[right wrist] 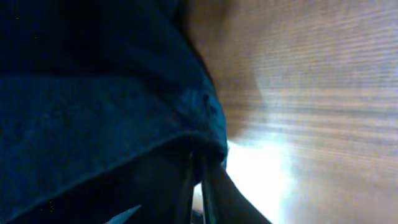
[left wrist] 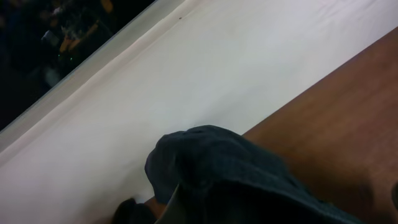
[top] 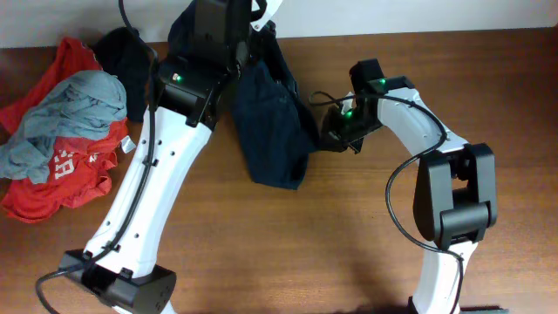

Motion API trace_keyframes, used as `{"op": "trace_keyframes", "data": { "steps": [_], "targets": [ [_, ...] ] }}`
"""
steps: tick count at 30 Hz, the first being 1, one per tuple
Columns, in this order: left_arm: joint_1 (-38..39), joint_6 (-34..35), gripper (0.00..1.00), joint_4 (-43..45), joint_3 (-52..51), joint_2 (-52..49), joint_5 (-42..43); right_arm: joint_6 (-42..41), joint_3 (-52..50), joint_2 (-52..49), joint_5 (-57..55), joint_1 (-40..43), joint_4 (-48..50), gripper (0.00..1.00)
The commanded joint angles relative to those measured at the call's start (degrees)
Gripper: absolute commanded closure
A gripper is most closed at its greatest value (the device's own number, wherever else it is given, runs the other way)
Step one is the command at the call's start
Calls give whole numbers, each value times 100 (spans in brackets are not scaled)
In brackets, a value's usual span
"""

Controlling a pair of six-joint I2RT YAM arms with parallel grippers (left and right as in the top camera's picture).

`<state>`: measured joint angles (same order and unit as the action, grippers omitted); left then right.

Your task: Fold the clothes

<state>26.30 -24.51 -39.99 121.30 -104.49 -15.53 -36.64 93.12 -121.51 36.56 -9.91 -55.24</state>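
The dark navy-blue clothes (top: 272,131) lie bunched and partly lifted at the far middle of the table. My left gripper (top: 228,54) is at their far top edge, shut on the fabric; the left wrist view shows a navy fold (left wrist: 224,168) bulging over the jaws (left wrist: 205,208), next to the white wall. My right gripper (top: 324,133) is at the clothes' right edge, closing on the hem (right wrist: 199,118); its fingers (right wrist: 202,180) are at the cloth just above the wood.
A pile at the far left holds a red garment with white lettering (top: 70,170), a light grey garment (top: 65,113) and a black garment (top: 126,57). The wooden table (top: 349,235) meets a white wall (left wrist: 186,74) at the back.
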Motion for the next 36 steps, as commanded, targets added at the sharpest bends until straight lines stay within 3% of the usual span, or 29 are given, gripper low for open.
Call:
{"op": "trace_keyframes", "data": {
  "steps": [1,5,12,20,26,27,28,34,36],
  "targets": [
    [17,-90,99,33,105,24,-79,350,-33,-2,203,-44,-179,92],
    [17,-90,99,33,105,24,-79,520,-33,2,205,-24,-269,84],
    [17,-90,99,33,105,24,-81,782,-31,28,247,-15,-446,36],
    [17,-87,99,33,105,24,-79,772,-33,26,247,-109,-481,31],
    [17,-87,99,31,105,24,-79,420,-33,26,195,-570,-122,39],
    [17,-87,99,28,105,24,-79,321,-33,26,129,-758,22,52],
    [17,-87,99,28,105,24,-79,280,-33,26,81,-802,46,59],
    [17,-87,99,31,105,24,-79,271,-33,26,46,-791,63,93],
    [17,-87,99,31,105,24,-81,273,-33,26,44,-791,63,96]
  ]
}}
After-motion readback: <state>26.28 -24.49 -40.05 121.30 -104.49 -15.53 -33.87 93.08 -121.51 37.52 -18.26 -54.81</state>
